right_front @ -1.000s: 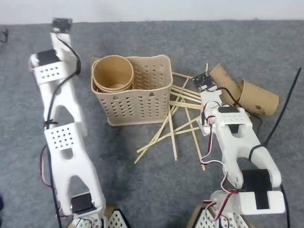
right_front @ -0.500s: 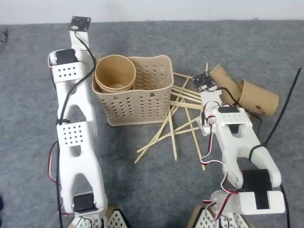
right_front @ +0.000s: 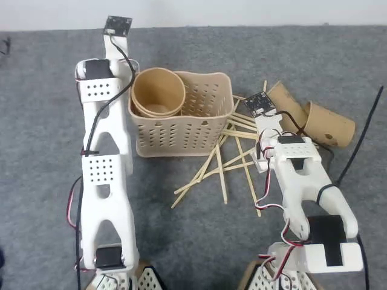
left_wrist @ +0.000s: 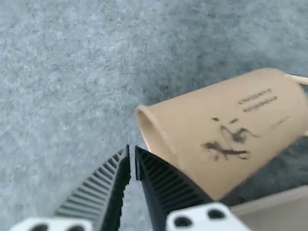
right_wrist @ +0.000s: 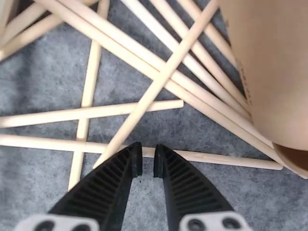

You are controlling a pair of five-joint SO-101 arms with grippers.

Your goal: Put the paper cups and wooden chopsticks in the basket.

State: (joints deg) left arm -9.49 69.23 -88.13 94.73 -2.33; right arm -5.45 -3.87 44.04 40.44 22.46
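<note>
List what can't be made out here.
- How many chopsticks: high view, they run under the basket and right arm.
- Basket floor below the stacked cups: high view, they cover it.
- Print on the cup: left wrist view, blurred; the frame edge also cuts the cup.

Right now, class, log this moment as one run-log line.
stacked cups in basket | left gripper shut, empty, beside them | right gripper shut over loose chopsticks | two cups lying outside basket
</note>
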